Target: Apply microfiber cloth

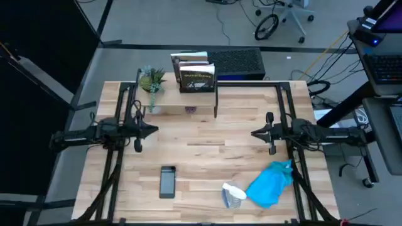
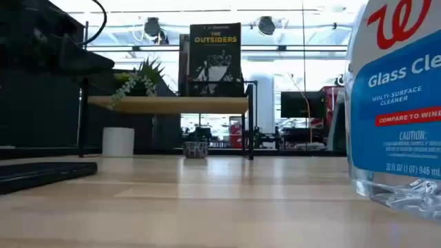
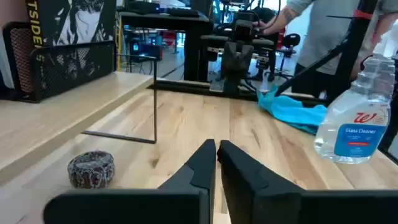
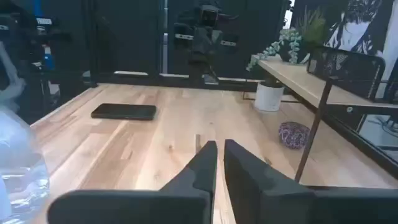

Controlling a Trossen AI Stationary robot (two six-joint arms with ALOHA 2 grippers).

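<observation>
The turquoise microfiber cloth (image 1: 271, 182) lies crumpled on the table near its front right, also seen in the left wrist view (image 3: 292, 112). A black phone (image 1: 167, 181) lies flat near the front left. My left gripper (image 1: 154, 130) hovers shut over the table's left middle, far from the cloth. My right gripper (image 1: 254, 133) hovers shut over the right middle, just behind the cloth. In their own wrist views the left fingers (image 3: 216, 149) and the right fingers (image 4: 220, 149) hold nothing.
A clear glass-cleaner spray bottle (image 1: 233, 195) lies beside the cloth. At the back stand a small shelf (image 1: 182, 100) with a book (image 1: 196, 76), a potted plant (image 1: 152, 85) and a small round object (image 1: 190, 109). A person stands beyond the table (image 3: 323, 37).
</observation>
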